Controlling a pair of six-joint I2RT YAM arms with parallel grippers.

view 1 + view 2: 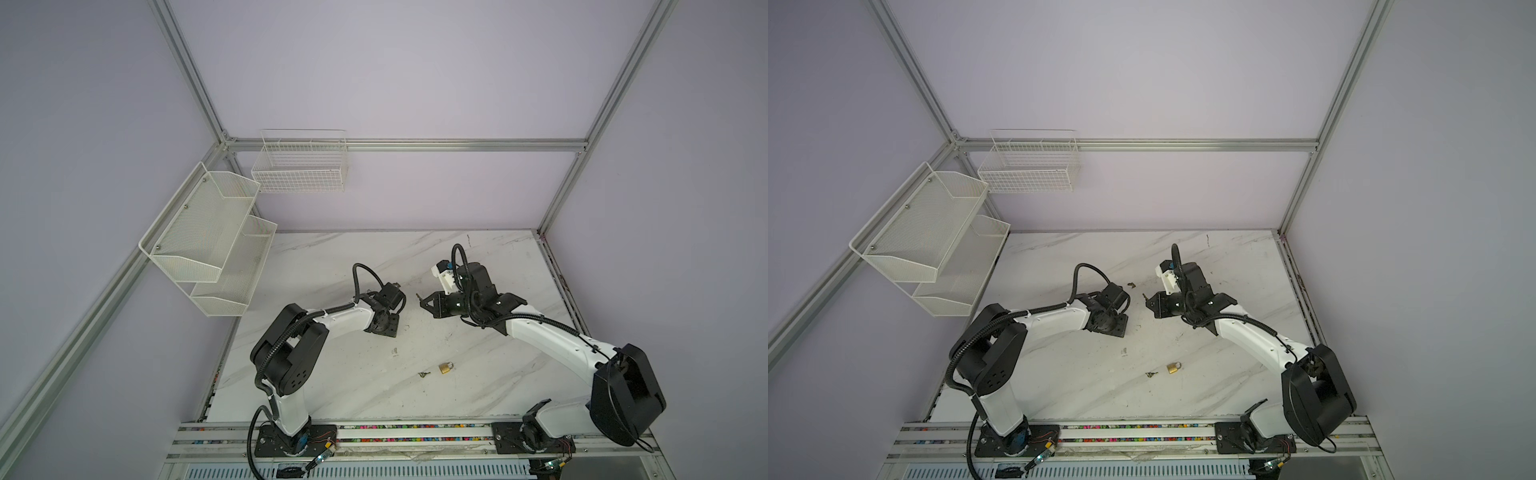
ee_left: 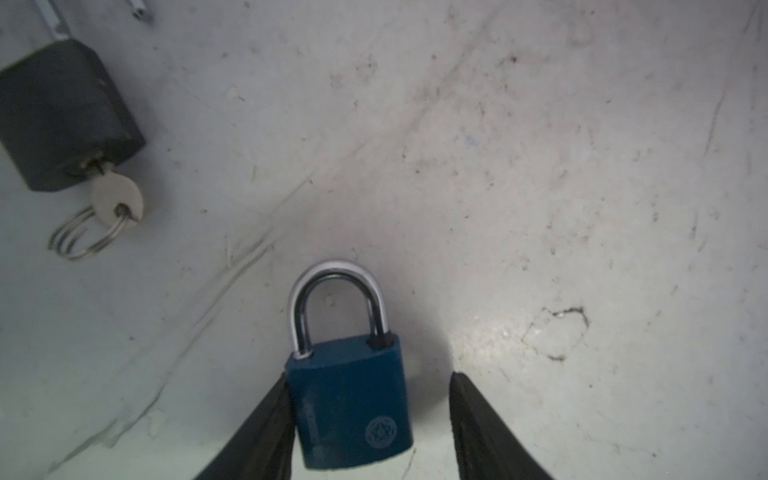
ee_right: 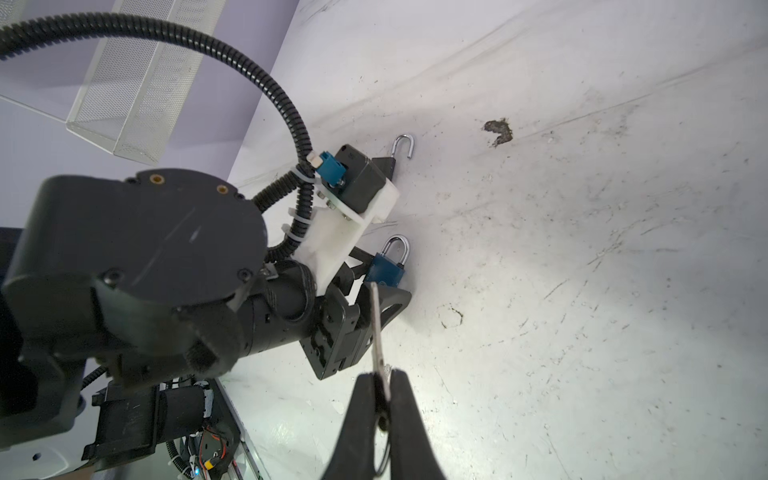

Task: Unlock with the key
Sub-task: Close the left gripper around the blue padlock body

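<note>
A blue padlock (image 2: 349,399) with its shackle closed sits between the fingers of my left gripper (image 2: 370,374). One finger (image 2: 274,399) touches the padlock's side; the other finger (image 2: 469,407) stands apart from it with a gap, so this gripper is open. My right gripper (image 3: 382,376) is shut on a silver key (image 3: 376,328), whose blade points toward the blue padlock (image 3: 388,266) from a short distance. In a top view the right gripper (image 1: 422,301) faces the left wrist across a small gap.
A black padlock (image 2: 62,112) with its shackle open and a key on a ring (image 2: 116,199) in it lies beside the left gripper. A brass padlock (image 1: 445,367) and loose keys (image 1: 424,374) lie nearer the table's front. White wire baskets (image 1: 208,237) hang on the left wall.
</note>
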